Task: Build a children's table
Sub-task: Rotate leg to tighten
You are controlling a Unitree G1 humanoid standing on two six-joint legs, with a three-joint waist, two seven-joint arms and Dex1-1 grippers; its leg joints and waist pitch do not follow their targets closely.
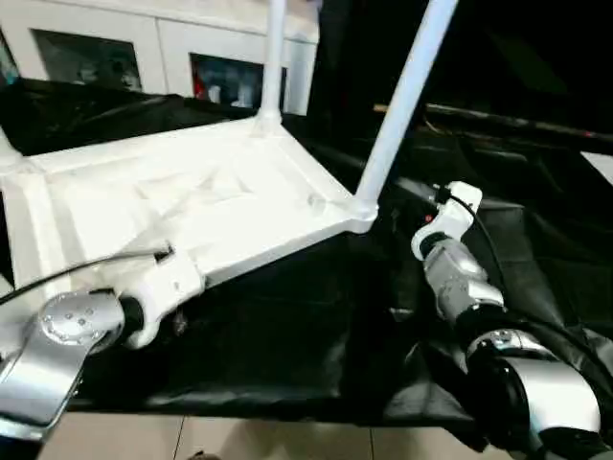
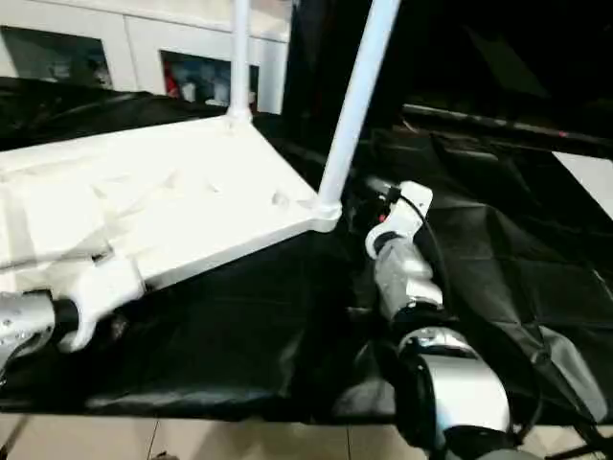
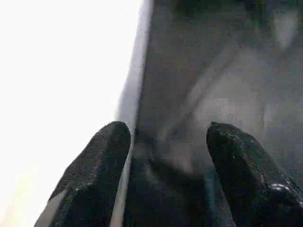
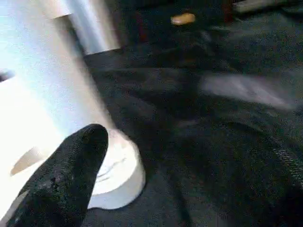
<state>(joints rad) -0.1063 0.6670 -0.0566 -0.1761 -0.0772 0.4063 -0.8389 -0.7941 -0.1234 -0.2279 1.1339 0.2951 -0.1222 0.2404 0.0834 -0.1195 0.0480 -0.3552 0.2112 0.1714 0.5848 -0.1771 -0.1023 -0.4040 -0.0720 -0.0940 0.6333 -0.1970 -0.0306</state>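
The children's table lies upside down, its white ribbed top facing up on the black cover. Two white legs stand in its corner sockets, one at the far corner and one at the near right corner. My left gripper is open at the top's near edge, and its left finger lies against the white rim, with dark cloth showing between the fingers. My right gripper is open just right of the near right socket. One of its fingers sits beside that socket and leg.
The black-covered work table spreads under and to the right of the white top, its cloth wrinkled. A white glass-door cabinet stands behind. Light floor shows past the work table's near edge.
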